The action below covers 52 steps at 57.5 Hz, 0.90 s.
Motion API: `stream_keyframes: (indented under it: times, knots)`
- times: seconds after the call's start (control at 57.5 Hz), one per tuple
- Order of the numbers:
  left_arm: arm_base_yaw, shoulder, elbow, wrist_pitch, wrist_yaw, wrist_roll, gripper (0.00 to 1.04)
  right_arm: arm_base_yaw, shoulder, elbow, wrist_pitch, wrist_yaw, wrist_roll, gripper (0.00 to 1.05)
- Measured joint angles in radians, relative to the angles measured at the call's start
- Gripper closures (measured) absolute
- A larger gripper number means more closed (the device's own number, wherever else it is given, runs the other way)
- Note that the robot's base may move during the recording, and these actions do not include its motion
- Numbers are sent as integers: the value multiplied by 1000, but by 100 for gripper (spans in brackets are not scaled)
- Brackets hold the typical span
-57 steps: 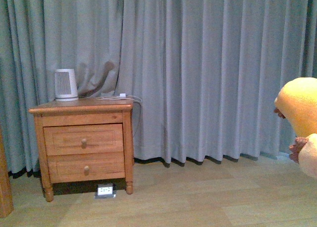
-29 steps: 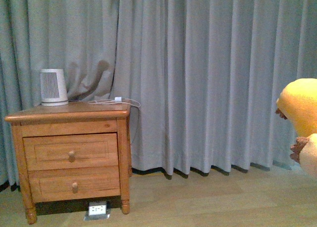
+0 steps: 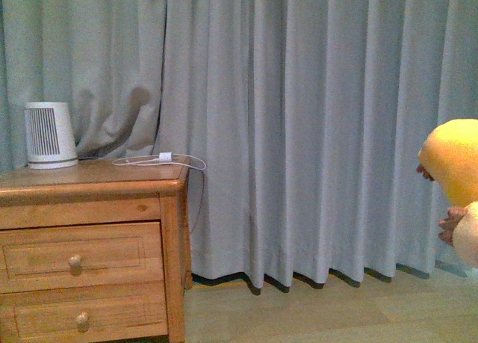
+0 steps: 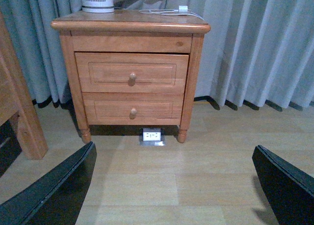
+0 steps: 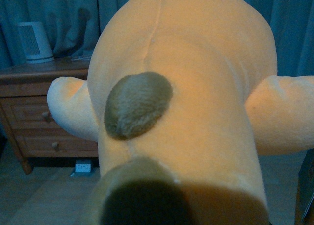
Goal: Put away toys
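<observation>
Up close, the orange-yellow plush animal (image 5: 196,87) hides the right gripper (its grip I cannot tell); the left gripper (image 4: 174,149) is spread wide, facing the nightstand (image 4: 132,41).

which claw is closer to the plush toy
Right. The right claw seems to hold the plush toy, which fills its wrist view. The left claw hangs open facing the nightstand, no plush near it.
</observation>
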Motion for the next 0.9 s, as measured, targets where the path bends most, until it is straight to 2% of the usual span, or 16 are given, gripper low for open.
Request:
stream_keyframes:
  times: [0.905]
  knots:
    - [0,0,0,0,-1,0,6,0,1,0,0,0,0,87]
